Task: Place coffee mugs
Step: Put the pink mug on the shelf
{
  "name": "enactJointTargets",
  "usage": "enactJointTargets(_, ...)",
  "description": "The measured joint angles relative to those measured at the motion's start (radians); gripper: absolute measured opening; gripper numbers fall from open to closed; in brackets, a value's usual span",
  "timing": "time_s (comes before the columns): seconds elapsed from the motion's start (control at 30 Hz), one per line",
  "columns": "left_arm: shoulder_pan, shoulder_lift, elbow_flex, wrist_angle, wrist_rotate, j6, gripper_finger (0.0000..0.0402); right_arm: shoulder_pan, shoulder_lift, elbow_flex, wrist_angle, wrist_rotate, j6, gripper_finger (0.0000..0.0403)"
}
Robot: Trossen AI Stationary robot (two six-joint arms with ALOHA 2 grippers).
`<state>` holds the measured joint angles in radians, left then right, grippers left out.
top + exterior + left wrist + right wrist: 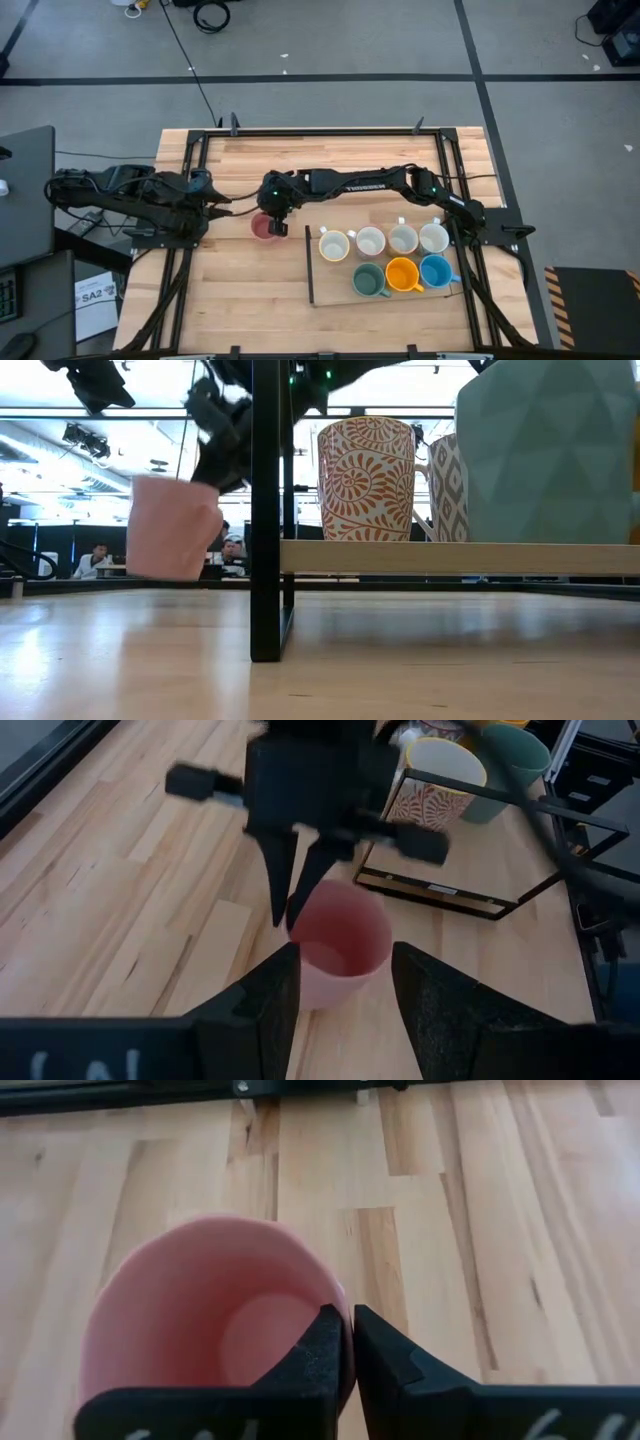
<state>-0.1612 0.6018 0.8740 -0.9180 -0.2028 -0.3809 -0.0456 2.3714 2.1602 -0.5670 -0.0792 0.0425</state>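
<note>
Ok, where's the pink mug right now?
In the high view the pink mug sits left of the black rack, outside it, nearest the patterned cream mug; the right gripper is shut on its rim.

The right arm stretches leftward across the table's middle, its right gripper (352, 1342) pointing down with fingers pinched together. The left gripper (340, 985) waits at the left, fingers spread wide.

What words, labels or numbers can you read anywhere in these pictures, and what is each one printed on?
"SA2": on the white paper sheet lying on the floor beside the table's left edge, high view.
White lettering on the right arm: too small to read.
White marks on both wrist views' bottom edges: cut off, unreadable.
</note>
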Motion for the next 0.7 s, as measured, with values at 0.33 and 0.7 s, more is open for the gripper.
enactJointTargets(0.33, 0.000, 0.000, 0.000, 0.001, -0.007, 0.000, 0.0167, 0.000, -0.043, 0.173, -0.240, -0.011, 0.000, 0.0021)
enactJointTargets(0.7, 0.000, 0.000, 0.000, 0.001, -0.007, 0.011, 0.0167, 0.000, -0.215, 0.194, -0.360, -0.044, 0.010, 0.0020)
